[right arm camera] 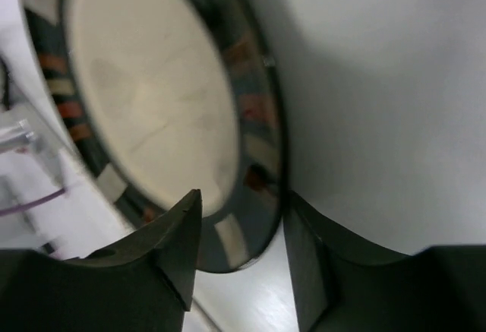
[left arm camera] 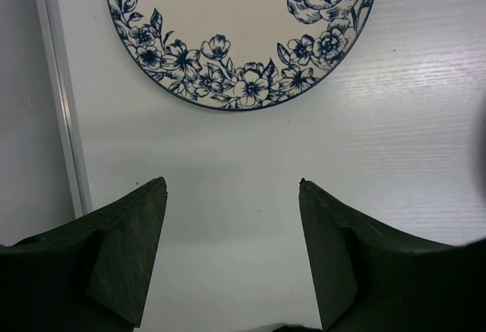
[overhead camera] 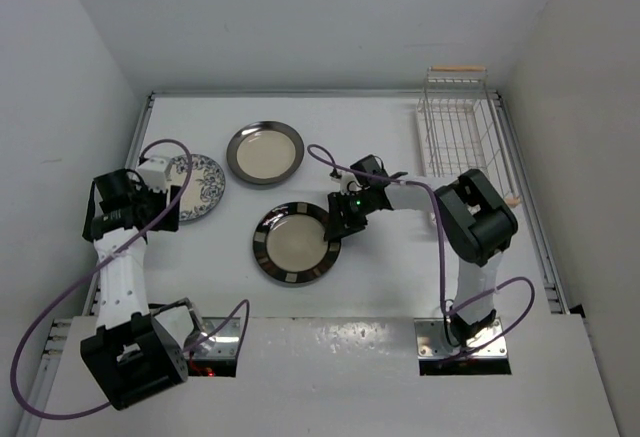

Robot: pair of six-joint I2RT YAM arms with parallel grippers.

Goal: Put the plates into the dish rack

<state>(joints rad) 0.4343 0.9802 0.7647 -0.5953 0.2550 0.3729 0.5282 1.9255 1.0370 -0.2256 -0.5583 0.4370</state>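
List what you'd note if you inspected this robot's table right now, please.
Surface: white table.
Job's things: floral plate, shiny-rimmed plate and square-marked plate on the table; dish rack far right, no plates in it.
Clutter: nothing seen.
Grippers: left gripper open, just short of floral plate; right gripper straddles square-marked plate's rim, grip unclear.
Cables: purple cables loop from both arms.
Surroundings: plain white walls.

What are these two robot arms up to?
They are loading dinner plates into the white wire dish rack, which holds none yet. The right gripper straddles the rim of the dark-rimmed plate with pale squares. The left gripper hangs open beside the blue-and-white floral plate. A plain dark-rimmed plate lies untouched.
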